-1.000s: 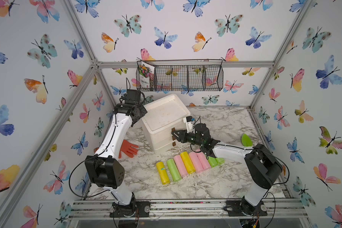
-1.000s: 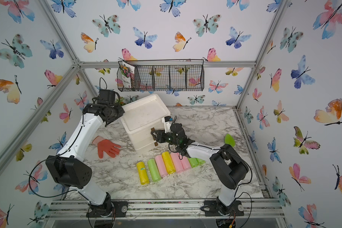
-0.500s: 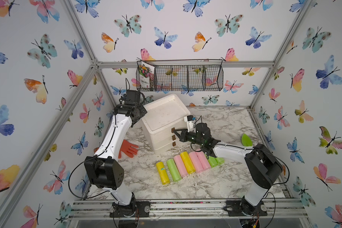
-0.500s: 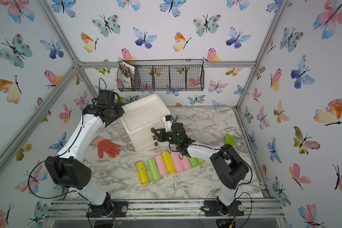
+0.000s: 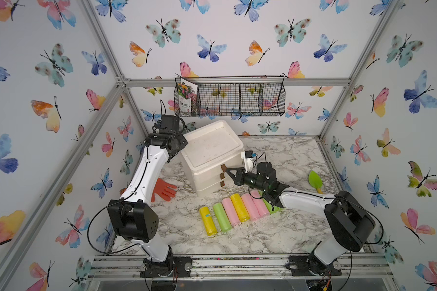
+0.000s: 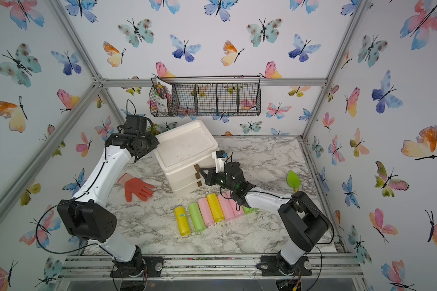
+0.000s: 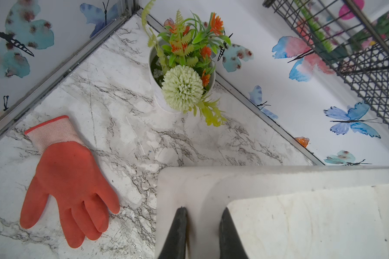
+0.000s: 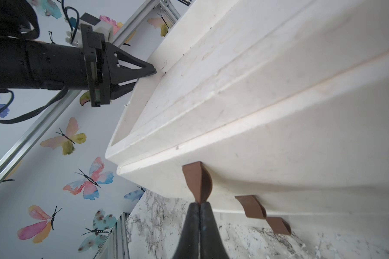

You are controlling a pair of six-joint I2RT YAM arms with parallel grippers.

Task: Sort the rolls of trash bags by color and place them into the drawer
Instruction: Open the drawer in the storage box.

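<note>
The left fingers [image 7: 179,231] straddle the raised rim at a back corner of the white drawer unit [image 5: 212,146] and are nipped onto it, seemingly to brace the light box against a pull. The right fingers [image 8: 193,226] are pressed tight on the tip of the brown handle [image 8: 197,181] of the top drawer [image 8: 290,152] (not yet opened). That arm reaches low across the table [image 5: 275,234], forearm near level, while the left arm arches up and over. The rolls of trash bags [image 5: 231,211] lie in a mixed-colour row in front of and below the right fingers.
</note>
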